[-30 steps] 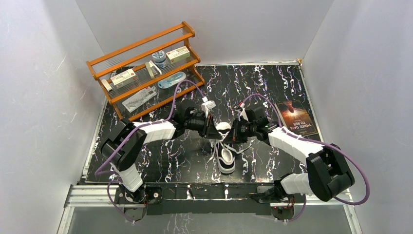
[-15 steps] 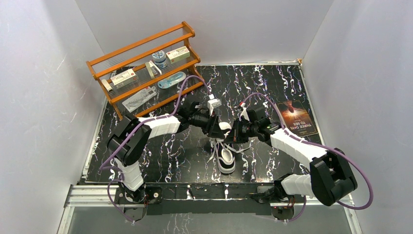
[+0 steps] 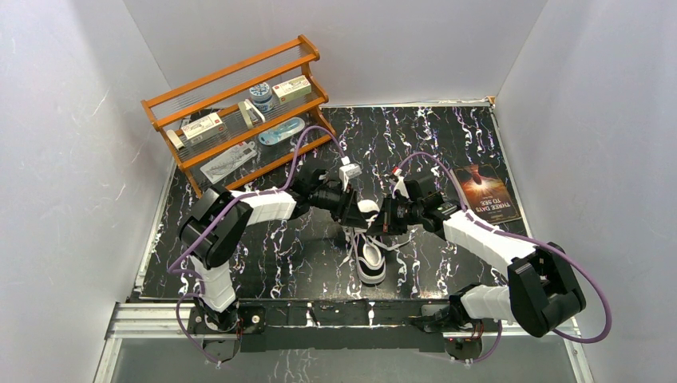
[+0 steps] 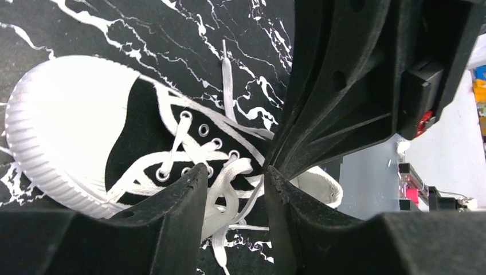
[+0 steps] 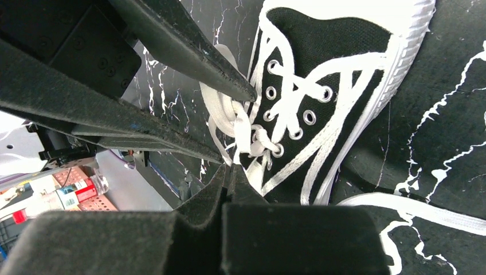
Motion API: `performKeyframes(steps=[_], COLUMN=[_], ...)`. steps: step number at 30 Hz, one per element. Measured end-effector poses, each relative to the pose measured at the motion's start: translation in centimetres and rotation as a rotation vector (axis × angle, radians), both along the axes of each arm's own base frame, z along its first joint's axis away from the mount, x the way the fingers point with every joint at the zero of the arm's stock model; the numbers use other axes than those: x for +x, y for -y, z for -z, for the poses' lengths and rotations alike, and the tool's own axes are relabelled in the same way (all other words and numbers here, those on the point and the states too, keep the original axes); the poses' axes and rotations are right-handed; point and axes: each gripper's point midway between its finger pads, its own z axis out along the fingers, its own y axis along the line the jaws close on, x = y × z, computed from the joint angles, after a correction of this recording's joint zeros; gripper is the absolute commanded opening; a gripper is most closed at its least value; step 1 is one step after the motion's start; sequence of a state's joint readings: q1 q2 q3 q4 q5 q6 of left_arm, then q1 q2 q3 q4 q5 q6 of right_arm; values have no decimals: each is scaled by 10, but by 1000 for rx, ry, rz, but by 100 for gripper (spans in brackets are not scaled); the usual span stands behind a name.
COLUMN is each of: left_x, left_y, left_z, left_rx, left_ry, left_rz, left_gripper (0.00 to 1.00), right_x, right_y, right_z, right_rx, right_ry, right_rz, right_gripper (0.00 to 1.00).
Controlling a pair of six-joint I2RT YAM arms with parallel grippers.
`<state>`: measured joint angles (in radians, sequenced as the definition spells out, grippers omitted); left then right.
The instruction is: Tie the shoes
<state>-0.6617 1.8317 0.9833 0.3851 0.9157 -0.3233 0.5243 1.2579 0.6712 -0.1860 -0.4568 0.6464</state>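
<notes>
The black sneaker with white toe cap lies on the dark marbled table, toe toward the back. It also shows in the left wrist view and the right wrist view. Both grippers meet over its laces. My left gripper is open, and its fingers straddle a loop of white lace without pinching it. My right gripper is shut, with a strand of lace running from the knot into its tips. The left fingers reach in from the upper left.
A wooden rack with small boxes and packets stands at the back left. A dark book lies at the right. A loose lace end trails over the table beside the shoe. White walls enclose the table.
My left arm has shifted slightly to the right, its gripper still over the shoe's laces. The right gripper and the shoe have barely moved.
</notes>
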Motion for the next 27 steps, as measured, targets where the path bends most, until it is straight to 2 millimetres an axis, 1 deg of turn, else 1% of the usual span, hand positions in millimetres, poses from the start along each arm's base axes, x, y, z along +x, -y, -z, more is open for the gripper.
performKeyframes(steps=[2, 9, 13, 14, 16, 18, 19, 24, 26, 27], left_x=[1, 1, -1, -2, -2, -4, -3, -4, -10, -10], left_y=[-3, -5, -6, -6, -5, -6, -6, -7, -8, -8], left_z=[3, 6, 12, 13, 18, 24, 23, 6, 0, 0], left_rx=[9, 19, 27, 31, 36, 55, 55, 25, 5, 4], left_ry=[-13, -7, -13, -17, -25, -35, -34, -22, -41, -44], left_rz=[-15, -14, 3, 4, 14, 19, 17, -11, -32, -34], left_gripper=[35, 30, 28, 24, 1, 0, 0, 0, 0, 0], right_x=[-1, -8, -10, -10, -10, -10, -10, -4, 2, 2], right_y=[0, 4, 4, 4, 4, 4, 4, -1, -6, -6], right_z=[0, 5, 5, 5, 5, 5, 5, 1, -4, -4], right_rx=[0, -20, -22, -22, -22, -22, -19, 5, 37, 37], right_ry=[2, -24, -30, -29, -28, -28, -30, -33, -34, -33], right_rz=[-7, -25, -32, -33, -33, -32, -29, -3, 28, 28], right_gripper=[0, 0, 0, 0, 0, 0, 0, 0, 0, 0])
